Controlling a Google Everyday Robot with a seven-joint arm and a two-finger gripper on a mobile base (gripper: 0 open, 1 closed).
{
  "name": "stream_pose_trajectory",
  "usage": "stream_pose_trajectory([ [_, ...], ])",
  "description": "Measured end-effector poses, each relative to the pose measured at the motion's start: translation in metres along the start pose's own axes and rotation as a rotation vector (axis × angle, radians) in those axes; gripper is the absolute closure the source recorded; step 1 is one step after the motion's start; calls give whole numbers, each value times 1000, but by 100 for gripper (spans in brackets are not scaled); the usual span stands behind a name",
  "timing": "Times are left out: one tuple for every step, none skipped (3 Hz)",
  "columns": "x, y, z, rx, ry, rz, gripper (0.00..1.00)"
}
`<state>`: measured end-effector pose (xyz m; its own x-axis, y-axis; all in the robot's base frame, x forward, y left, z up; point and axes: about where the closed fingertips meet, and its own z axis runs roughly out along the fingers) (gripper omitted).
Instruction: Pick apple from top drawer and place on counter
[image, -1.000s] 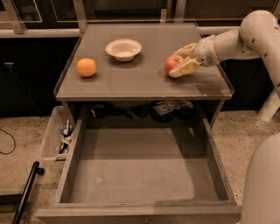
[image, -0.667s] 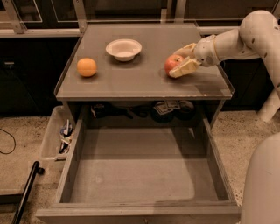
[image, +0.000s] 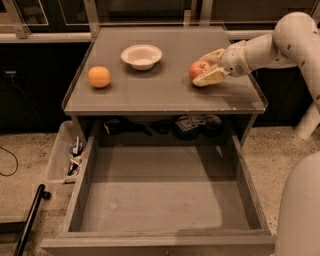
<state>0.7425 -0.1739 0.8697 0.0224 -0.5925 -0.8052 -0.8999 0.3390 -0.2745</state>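
Observation:
The red apple (image: 198, 70) rests on the right part of the grey counter (image: 150, 92). My gripper (image: 201, 70) reaches in from the right, and its pale fingers (image: 212, 76) are open around the apple, at counter level. The top drawer (image: 160, 200) is pulled fully open below the counter's front edge, and its flat bottom is bare.
A plain orange fruit (image: 99, 76) lies on the counter's left side and a white bowl (image: 142, 55) stands at the back middle. A pale side bin (image: 67, 155) of clutter hangs left of the drawer. My white arm (image: 280, 45) spans the right side.

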Motion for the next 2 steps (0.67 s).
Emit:
stream_pose_trajectory([
  [0, 0, 0, 0, 0, 0, 0],
  [0, 0, 0, 0, 0, 0, 0],
])
